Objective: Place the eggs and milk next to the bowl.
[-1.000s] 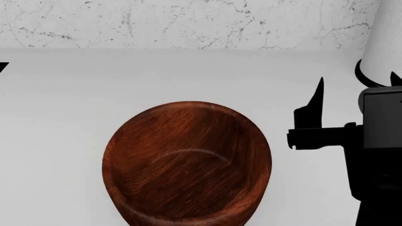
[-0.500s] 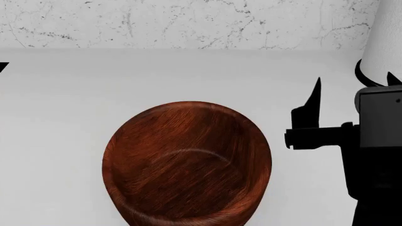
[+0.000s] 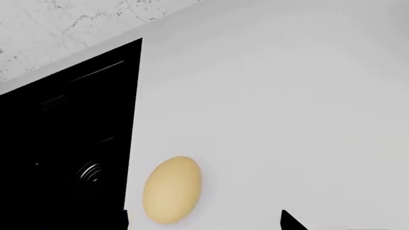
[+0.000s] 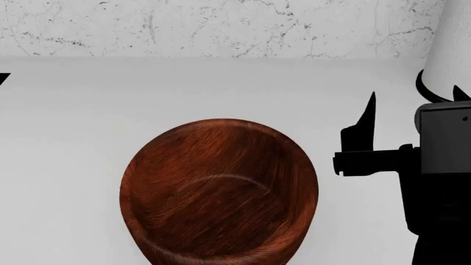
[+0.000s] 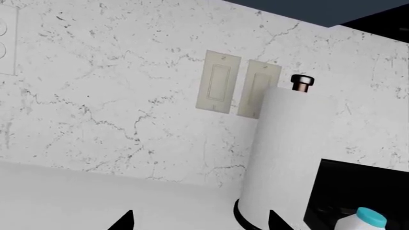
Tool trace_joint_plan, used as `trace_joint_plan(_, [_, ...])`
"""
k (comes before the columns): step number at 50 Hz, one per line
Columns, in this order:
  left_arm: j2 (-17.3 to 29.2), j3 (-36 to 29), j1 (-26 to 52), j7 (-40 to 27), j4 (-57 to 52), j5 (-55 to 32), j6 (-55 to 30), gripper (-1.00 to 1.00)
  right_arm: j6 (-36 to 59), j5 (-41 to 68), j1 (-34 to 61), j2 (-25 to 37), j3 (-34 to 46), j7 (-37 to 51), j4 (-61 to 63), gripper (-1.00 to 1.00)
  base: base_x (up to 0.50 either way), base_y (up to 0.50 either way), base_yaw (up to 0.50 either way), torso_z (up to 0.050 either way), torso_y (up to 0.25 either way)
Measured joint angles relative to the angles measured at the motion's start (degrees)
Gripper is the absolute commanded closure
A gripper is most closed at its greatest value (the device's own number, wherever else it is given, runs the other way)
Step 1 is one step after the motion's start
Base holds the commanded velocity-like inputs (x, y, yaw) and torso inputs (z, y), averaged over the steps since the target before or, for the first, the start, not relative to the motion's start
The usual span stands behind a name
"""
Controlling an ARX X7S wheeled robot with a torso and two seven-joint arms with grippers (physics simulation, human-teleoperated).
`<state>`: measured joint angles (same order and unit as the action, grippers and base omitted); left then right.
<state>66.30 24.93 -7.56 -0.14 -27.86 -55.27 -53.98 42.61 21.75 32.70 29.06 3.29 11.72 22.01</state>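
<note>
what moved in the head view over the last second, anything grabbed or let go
Only the right arm moved: the right gripper slid slightly left, toward the bowl, and a touch lower; nearly all of that came in the first half second. Nothing was grabbed or released. The bowl and the white cylinder behind the arm stayed put.

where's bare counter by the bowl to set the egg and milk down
In the head view the counter is bare left of the bowl and behind it up to the wall. Right of the bowl is tight: the right gripper hangs there, with the paper towel roll behind it.
</note>
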Motion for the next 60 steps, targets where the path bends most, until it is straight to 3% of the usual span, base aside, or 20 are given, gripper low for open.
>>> trace_joint_plan(25, [0.8,-11.2,7.1,1.2,7.2,5.1,3.4,-1.00,0.5,0.2,0.1,0.2,0.2,0.4,0.3,-1.00,0.00,0.00,0.00,0.000,0.000])
trace_joint_plan(60, [-2.9,-26.6,20.8,4.1,16.0,12.3,4.9,-1.00,0.8,0.3,0.4,0.5,0.5,0.9,0.2,-1.00,0.00,0.00,0.00,0.000,0.000])
